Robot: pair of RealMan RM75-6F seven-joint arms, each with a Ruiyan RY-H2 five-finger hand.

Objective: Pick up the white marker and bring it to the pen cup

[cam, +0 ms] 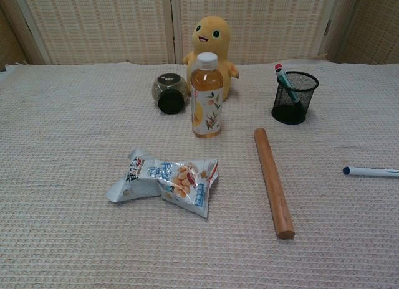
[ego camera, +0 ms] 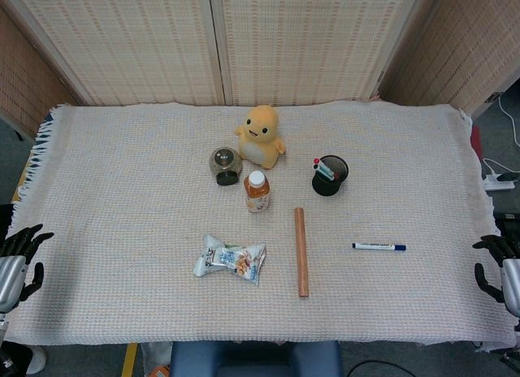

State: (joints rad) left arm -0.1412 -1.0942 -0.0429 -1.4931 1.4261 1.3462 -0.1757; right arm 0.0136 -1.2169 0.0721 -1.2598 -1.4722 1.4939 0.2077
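Observation:
The white marker (ego camera: 379,247) lies flat on the cloth at the right, its dark cap pointing right; in the chest view the marker (cam: 371,172) runs off the right edge. The black mesh pen cup (ego camera: 330,175) (cam: 294,97) stands upright behind it with markers inside. My right hand (ego camera: 497,262) hangs at the table's right edge, fingers spread, holding nothing, well right of the marker. My left hand (ego camera: 19,253) sits at the left edge, fingers apart and empty. Neither hand shows in the chest view.
A wooden stick (ego camera: 301,252) lies left of the marker. A tea bottle (ego camera: 257,191), a snack bag (ego camera: 231,259), a dark jar on its side (ego camera: 225,166) and a yellow plush toy (ego camera: 260,136) occupy the middle.

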